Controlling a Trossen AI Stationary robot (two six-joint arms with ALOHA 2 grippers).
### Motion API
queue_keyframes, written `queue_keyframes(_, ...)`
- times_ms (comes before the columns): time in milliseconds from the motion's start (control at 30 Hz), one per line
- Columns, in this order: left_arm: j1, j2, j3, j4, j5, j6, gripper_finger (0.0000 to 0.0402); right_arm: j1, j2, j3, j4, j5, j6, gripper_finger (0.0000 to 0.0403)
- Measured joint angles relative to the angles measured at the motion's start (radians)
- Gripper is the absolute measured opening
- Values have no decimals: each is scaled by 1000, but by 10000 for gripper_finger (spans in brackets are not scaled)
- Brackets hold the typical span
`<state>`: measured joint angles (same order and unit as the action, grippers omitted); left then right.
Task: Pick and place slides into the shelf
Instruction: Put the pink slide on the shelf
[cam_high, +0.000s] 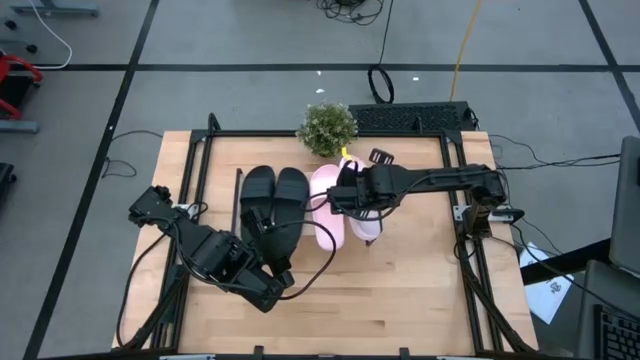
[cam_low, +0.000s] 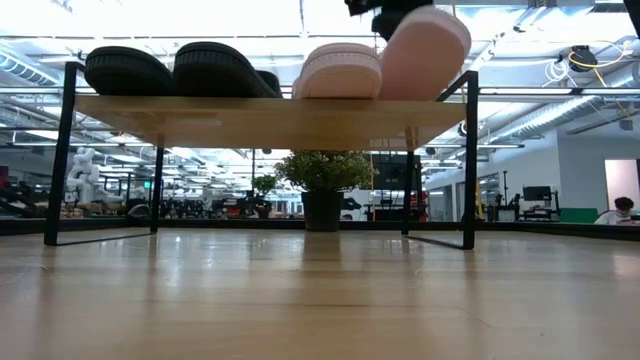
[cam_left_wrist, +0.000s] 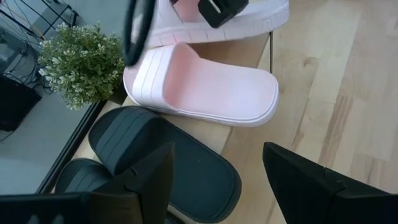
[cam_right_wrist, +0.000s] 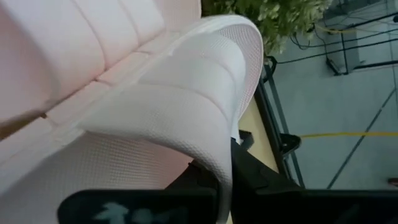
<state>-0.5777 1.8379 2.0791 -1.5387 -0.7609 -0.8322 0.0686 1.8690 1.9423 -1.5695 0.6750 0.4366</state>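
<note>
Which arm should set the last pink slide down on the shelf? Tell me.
Right. Its claw already grips the tilted pink slide over the shelf's free end. The left claw is open by the black slides.

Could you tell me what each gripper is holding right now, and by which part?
The right gripper holds the second pink slide, tilted over the shelf, apparently by its strap. The left gripper is open, holding nothing.
</note>
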Motion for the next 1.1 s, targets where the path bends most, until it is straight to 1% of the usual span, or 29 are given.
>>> queue_keyframes(333,0,0,0,0,0,28,243,-8,-2,-46,1,-18,23,0)
queue_keyframes(533,0,0,0,3,0,35,243,-8,-2,-47,0,-26,17,0)
queue_keyframes(867,0,0,0,5,-2,36,243,-10,1,-30,-2,-42,-54,0)
queue_keyframes(1100,0,0,0,59,-9,70,243,-11,20,-23,-2,-53,-59,0)
